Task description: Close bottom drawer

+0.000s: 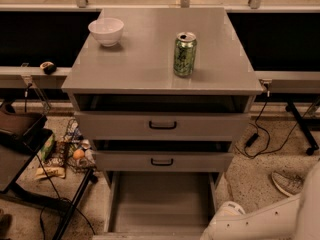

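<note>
Bottom drawer point(160, 204) is wide open here, pulled out along the floor toward the camera. Its long plain grey tray lies bare in full sight, and its front runs right down at the lower edge of the shot. It sits directly under the middle drawer point(162, 161), whose small black handle is centred on a grey front. Above that comes the top drawer point(162, 125), wider, with a larger black handle. A dark gap shows over each of those two fronts.

Up on the grey table point(145, 69) that houses the drawers, a white bowl point(106, 31) stands near the back left corner. A green can point(185, 54) stands upright, right of centre, well apart from the bowl.

Now the robot: only the white arm point(265, 219) shows, curving in from the lower right corner. Its rounded end sits just beside the open drawer's right side. The hand itself is out of shot, but it is shut; I cannot tell whether it is holding anything thin.

On the speckled floor, a shoe point(287, 183) lies to the right. A black cable point(260, 134) trails down beside the table. To the left there is a heap of clutter point(70, 154), next to a dark stand point(20, 149).
</note>
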`<state>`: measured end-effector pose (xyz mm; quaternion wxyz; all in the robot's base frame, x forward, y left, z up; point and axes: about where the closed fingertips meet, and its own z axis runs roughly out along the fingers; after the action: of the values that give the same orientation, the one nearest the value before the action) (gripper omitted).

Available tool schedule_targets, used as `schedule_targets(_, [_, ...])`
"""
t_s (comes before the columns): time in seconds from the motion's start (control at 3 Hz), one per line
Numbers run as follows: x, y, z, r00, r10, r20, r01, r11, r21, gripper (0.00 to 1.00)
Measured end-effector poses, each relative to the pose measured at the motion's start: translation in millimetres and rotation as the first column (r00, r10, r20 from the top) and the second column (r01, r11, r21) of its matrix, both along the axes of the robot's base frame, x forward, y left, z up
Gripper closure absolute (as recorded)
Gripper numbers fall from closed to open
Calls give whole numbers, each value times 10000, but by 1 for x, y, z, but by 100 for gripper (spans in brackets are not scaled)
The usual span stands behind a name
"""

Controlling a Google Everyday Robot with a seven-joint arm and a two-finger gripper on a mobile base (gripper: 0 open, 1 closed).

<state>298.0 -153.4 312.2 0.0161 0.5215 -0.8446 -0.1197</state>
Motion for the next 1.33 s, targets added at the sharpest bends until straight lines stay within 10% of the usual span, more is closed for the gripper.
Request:
schedule_targets(0.67, [2, 15, -140, 9999, 72, -100, -60, 9931, 1169, 100])
schedule_targets(1.33, [39, 6, -193, 9964, 298, 794, -374, 9947, 956, 100])
